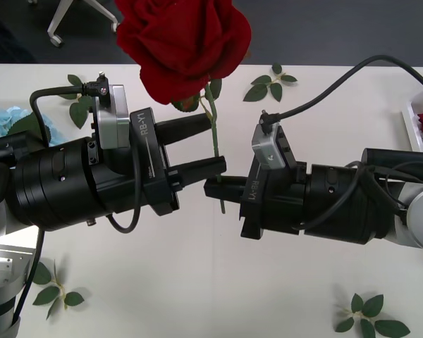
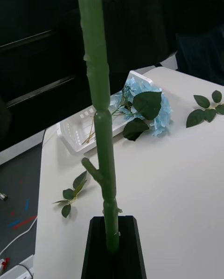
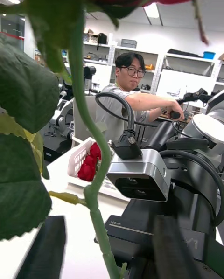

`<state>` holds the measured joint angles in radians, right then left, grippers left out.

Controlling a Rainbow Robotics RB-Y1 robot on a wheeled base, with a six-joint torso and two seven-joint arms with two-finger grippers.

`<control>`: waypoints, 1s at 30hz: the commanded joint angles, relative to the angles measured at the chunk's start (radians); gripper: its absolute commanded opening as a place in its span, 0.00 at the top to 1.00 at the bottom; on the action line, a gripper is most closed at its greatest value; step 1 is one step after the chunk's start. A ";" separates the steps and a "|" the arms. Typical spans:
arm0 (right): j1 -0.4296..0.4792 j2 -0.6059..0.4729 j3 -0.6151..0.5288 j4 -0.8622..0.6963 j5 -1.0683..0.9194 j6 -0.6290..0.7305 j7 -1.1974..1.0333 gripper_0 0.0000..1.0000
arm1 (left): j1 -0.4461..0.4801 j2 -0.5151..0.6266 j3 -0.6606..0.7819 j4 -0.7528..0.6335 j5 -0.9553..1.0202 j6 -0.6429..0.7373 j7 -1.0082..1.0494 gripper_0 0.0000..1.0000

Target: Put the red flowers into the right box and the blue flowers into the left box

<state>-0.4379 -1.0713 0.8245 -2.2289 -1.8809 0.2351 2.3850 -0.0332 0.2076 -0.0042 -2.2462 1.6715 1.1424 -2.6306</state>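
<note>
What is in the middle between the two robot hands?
The green stem of a red rose stands there, shown in the front view. The right gripper is shut on its lower end, and the left gripper's open fingers sit around it.

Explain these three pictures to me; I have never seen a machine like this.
This is a two-armed robot sorting artificial flowers on a white table. The front view looks down from above the arms; the other two come from wrist cameras. The right end effector is shut on the thin green stem of a deep red rose, held upright. The left end effector is open, its black fingers either side of that stem. Pale blue flowers lie in the left white tray, red blooms in the right white tray. Loose green leaf sprigs lie scattered.
</note>
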 commanded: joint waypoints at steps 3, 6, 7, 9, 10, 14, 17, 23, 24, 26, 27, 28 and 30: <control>0.005 0.013 -0.011 -0.032 -0.012 -0.008 0.025 1.00 | 0.004 -0.007 0.010 -0.036 0.010 -0.003 -0.025 0.00; 0.004 0.002 -0.015 -0.032 -0.023 -0.017 0.025 1.00 | 0.004 -0.007 0.010 -0.036 0.010 -0.003 -0.025 0.00; 0.004 -0.004 -0.021 -0.032 -0.030 -0.019 0.023 1.00 | 0.004 -0.007 0.010 -0.036 0.010 -0.003 -0.025 0.00; 0.004 -0.016 -0.033 -0.032 -0.053 -0.017 0.023 1.00 | 0.004 -0.007 0.010 -0.036 0.010 -0.003 -0.025 0.00; 0.004 -0.027 -0.042 -0.032 -0.073 -0.017 0.026 1.00 | 0.004 -0.007 0.010 -0.036 0.010 -0.003 -0.025 0.00; 0.004 -0.059 -0.104 -0.032 -0.132 0.029 0.022 1.00 | 0.004 -0.007 0.010 -0.036 0.010 -0.003 -0.025 0.00; 0.004 -0.091 -0.173 -0.017 -0.201 0.101 0.020 1.00 | 0.004 -0.007 0.010 -0.036 0.010 -0.003 -0.025 0.00; 0.036 -0.118 -0.343 0.051 -0.296 0.282 0.026 1.00 | 0.053 -0.008 0.072 -0.043 -0.004 -0.003 -0.022 0.00; 0.056 -0.118 -0.384 0.066 -0.299 0.319 0.025 1.00 | 0.062 -0.007 0.090 -0.053 -0.004 -0.003 -0.022 0.00; 0.079 -0.118 -0.443 0.094 -0.303 0.375 0.025 1.00 | 0.073 0.004 0.115 -0.069 -0.004 -0.003 -0.019 0.00; 0.090 -0.118 -0.478 0.117 -0.308 0.423 0.025 1.00 | 0.081 0.016 0.130 -0.076 -0.004 -0.003 -0.019 0.00; 0.093 -0.118 -0.493 0.127 -0.310 0.443 0.025 1.00 | 0.084 0.022 0.135 -0.078 -0.002 -0.003 -0.019 0.00; 0.102 -0.130 -0.545 0.180 -0.334 0.524 0.026 1.00 | 0.090 0.058 0.151 -0.079 -0.002 -0.003 -0.016 0.00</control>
<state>-0.3368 -1.1758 0.3151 -2.0928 -2.1788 0.7081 2.3851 0.0407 0.2139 0.1368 -2.2838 1.6697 1.1427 -2.6306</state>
